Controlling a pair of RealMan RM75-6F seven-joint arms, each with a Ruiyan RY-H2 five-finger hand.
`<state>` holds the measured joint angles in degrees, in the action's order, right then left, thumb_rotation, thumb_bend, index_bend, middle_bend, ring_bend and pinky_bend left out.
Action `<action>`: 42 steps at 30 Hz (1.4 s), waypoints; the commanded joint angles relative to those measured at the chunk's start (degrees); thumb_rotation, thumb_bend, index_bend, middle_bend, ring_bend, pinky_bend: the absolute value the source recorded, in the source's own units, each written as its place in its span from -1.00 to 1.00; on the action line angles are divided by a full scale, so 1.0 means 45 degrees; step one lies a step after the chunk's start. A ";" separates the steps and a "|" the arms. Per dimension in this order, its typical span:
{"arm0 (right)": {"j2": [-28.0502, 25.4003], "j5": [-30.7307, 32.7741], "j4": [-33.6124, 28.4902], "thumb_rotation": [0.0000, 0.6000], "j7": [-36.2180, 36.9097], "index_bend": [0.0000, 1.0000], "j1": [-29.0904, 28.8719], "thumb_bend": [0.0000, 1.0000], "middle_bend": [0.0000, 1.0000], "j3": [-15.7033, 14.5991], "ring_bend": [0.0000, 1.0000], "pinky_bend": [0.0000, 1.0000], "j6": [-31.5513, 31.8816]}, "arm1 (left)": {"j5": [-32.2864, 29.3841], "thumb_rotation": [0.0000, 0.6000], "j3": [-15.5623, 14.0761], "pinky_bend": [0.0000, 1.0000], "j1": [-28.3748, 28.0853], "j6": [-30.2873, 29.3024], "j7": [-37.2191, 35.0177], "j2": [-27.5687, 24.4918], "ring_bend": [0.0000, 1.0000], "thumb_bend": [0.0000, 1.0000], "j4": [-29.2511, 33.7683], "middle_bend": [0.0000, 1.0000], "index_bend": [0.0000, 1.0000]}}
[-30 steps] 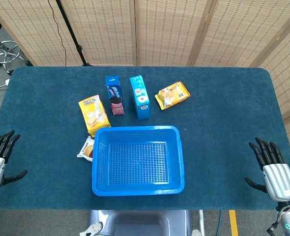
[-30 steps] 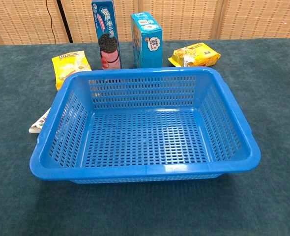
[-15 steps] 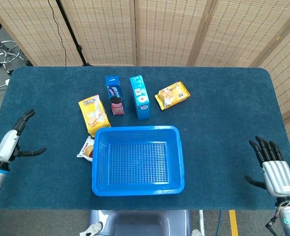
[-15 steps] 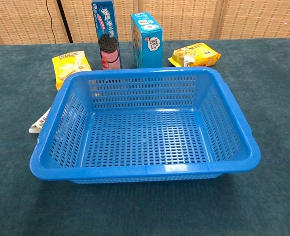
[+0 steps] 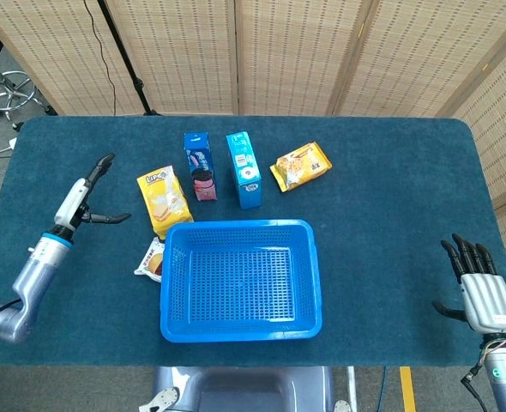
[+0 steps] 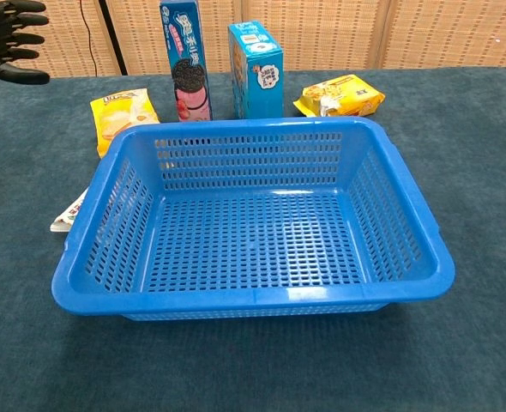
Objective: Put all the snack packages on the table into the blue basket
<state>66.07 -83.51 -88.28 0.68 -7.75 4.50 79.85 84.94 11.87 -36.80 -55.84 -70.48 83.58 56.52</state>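
Note:
The blue basket (image 5: 240,279) (image 6: 253,215) stands empty at the table's front middle. Behind it stand a dark blue cookie box (image 5: 200,166) (image 6: 184,60) and a light blue box (image 5: 244,169) (image 6: 257,69). A yellow chip bag (image 5: 164,200) (image 6: 123,118) lies at the basket's back left, an orange snack pack (image 5: 302,166) (image 6: 339,95) at the back right. A small white packet (image 5: 152,259) (image 6: 69,212) is tucked against the basket's left wall. My left hand (image 5: 85,201) (image 6: 9,41) hovers open, left of the chip bag. My right hand (image 5: 480,292) is open at the front right edge.
The table (image 5: 390,197) is covered in dark teal cloth. Wicker screens (image 5: 287,51) stand behind it. A stool (image 5: 9,90) sits on the floor at the far left.
My left hand has travelled from the front left edge inward and back, now close to the yellow chip bag. My right hand has sunk slightly and moved away from the front edge.

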 commanded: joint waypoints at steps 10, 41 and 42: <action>0.0115 0.0547 0.0286 1.00 -0.0124 -1.00 -0.0057 -1.00 -1.00 0.0159 -1.00 -1.00 -0.0288 | -0.0659 1.00 0.0640 -1.00 -0.2017 0.1960 -0.1792 0.1453 -1.00 -0.95 -0.1869 -1.00 -1.00; 0.0399 0.1592 0.0931 1.00 -0.0200 -1.00 -0.0339 -1.00 -1.00 0.0498 -1.00 -1.00 -0.1053 | -0.1764 1.00 0.1594 -0.49 -0.5971 0.5629 -0.4011 0.4855 -0.67 -0.09 -0.6114 -0.65 -0.51; 0.0407 0.1618 0.0943 1.00 -0.0195 -1.00 -0.0352 -1.00 -1.00 0.0505 -1.00 -1.00 -0.1086 | -0.1898 1.00 0.1698 -0.38 -0.6040 0.5639 -0.3928 0.5002 -0.53 -0.01 -0.6329 -0.46 -0.31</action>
<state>67.88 -76.27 -84.07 -0.22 -9.30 6.75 75.01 77.17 18.92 -63.34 -30.82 -88.32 105.04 29.44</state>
